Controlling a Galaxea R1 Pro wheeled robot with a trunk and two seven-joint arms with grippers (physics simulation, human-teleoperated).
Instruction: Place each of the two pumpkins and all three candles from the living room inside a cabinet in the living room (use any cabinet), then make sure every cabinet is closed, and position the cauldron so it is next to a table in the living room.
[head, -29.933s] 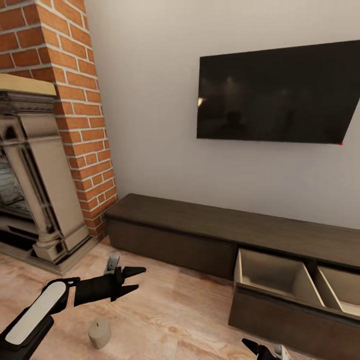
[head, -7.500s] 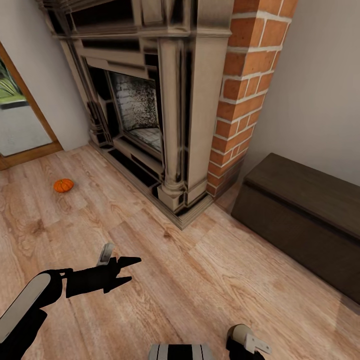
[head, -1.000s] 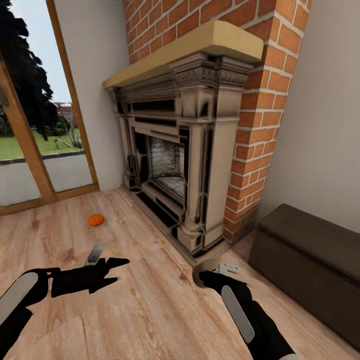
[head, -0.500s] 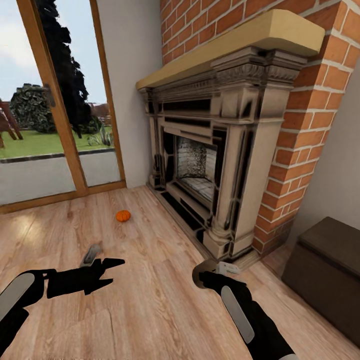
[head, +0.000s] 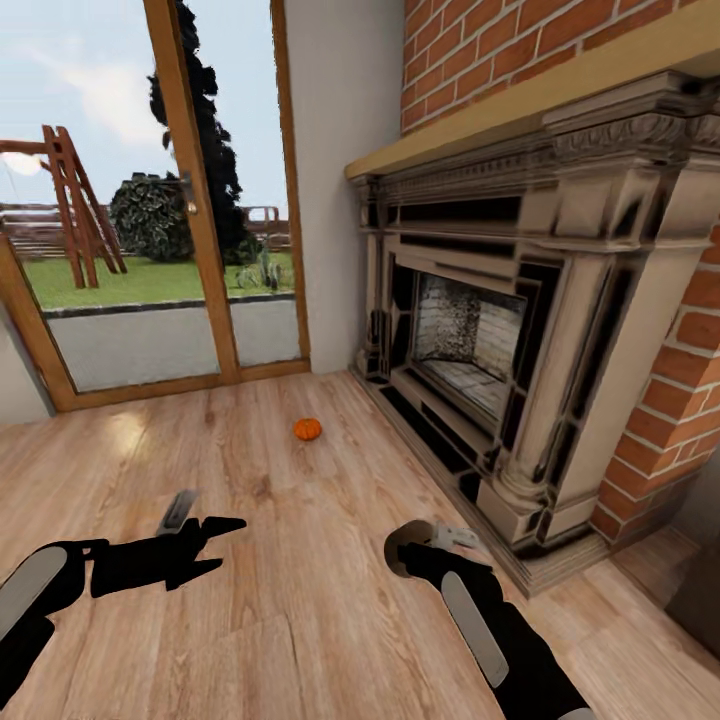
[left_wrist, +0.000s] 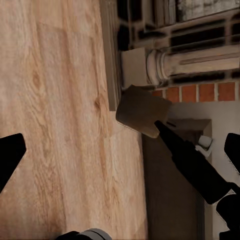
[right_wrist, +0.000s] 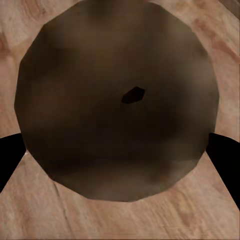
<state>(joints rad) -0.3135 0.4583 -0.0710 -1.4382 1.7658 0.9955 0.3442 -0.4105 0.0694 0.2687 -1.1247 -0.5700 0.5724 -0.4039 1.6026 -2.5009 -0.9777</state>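
Pumpkin (head: 307, 429) nearer view centre after camera panned left.

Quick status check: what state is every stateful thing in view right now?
pumpkin: upright on the floor, untouched, in front of the fireplace
candle: gripped in the right gripper
left gripper: open, empty
glass door: closed

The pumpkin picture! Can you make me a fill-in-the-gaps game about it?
1. The little pumpkin is coloured ____.
2. The pumpkin sits on the wooden ____, out in front of the fireplace.
3. The right gripper has its jaws closed around a round ____ with a dark wick.
4. The left gripper holds ____.

Missing words: orange; floor; candle; nothing
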